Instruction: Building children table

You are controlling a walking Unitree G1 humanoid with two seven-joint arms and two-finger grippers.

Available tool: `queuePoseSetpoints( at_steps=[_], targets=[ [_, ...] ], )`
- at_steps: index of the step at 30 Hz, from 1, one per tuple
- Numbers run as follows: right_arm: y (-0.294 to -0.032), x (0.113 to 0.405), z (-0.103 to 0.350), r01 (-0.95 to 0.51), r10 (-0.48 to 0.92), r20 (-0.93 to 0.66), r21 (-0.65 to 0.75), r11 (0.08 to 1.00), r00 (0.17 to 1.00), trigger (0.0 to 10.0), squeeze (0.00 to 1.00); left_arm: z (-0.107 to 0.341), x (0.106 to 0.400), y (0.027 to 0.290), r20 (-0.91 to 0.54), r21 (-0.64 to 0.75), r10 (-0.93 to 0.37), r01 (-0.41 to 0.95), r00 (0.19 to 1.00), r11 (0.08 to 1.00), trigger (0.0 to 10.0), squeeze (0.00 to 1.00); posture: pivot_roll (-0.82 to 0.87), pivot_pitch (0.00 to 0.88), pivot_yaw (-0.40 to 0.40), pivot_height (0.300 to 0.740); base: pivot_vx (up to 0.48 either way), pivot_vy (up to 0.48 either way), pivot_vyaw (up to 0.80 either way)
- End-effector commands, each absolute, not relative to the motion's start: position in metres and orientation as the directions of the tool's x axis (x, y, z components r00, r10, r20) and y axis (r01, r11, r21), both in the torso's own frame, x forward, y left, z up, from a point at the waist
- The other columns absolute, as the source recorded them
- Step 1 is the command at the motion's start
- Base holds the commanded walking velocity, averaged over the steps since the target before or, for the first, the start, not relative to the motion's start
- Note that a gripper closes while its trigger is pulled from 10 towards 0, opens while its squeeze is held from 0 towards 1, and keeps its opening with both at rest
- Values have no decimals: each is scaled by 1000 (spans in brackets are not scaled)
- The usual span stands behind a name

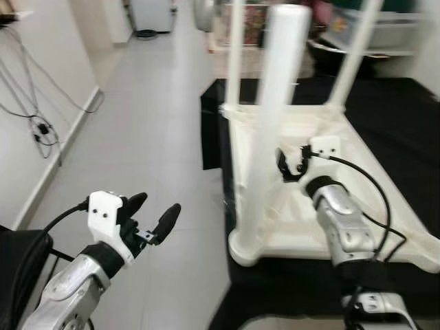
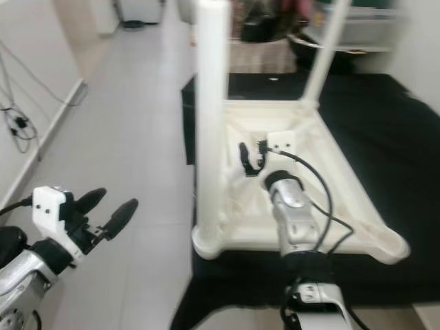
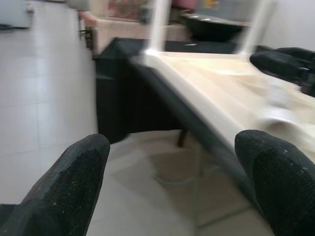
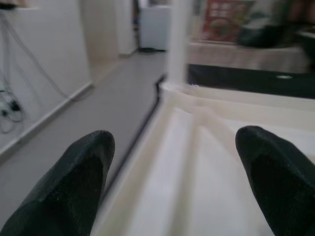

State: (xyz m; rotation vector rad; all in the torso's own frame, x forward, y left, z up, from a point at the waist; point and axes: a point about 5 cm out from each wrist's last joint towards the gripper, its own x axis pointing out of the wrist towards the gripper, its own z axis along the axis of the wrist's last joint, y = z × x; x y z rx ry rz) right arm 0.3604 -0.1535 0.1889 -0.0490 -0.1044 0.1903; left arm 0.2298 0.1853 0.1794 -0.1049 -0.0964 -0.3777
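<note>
Upturned white plastic children's table (image 1: 302, 227), three legs fitted (near-right corner bare). Right tool (image 1: 291, 165) apart over underside; left tool (image 1: 152, 214) apart, left. Next: fetch fourth leg.

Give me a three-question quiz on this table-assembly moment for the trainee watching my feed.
1. True or false: the white table lies upside down on the black cloth, with its legs pointing up.
2. Which tool hovers over the table's underside? A) left tool B) right tool
3. Fill in: the left tool hangs over the grey ____ floor, holding nothing.

Key
1. True; the nearest leg stands at the near corner.
2. B; the right tool sits open above the underside.
3. tiled
</note>
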Motion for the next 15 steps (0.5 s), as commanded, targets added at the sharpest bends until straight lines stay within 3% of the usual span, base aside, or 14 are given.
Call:
queuePoseSetpoints(
  at_steps=[1,7,15],
  targets=[
    [-172,359,186,-131,135,78,-63,989,988,10000,0,181,231,179,114,-95,-388,399,914,912,10000,0,9,90,-45,740,0,0,0],
    [-183,360,184,-94,100,53,-98,991,994,10000,0,185,224,167,120,-98,-515,527,848,844,10000,0,11,94,-43,740,0,0,0],
    [-188,360,180,-85,86,-1,-139,987,996,10000,0,187,218,160,105,-93,-592,601,799,794,10000,0,6,104,-41,740,0,0,0]
  ],
)
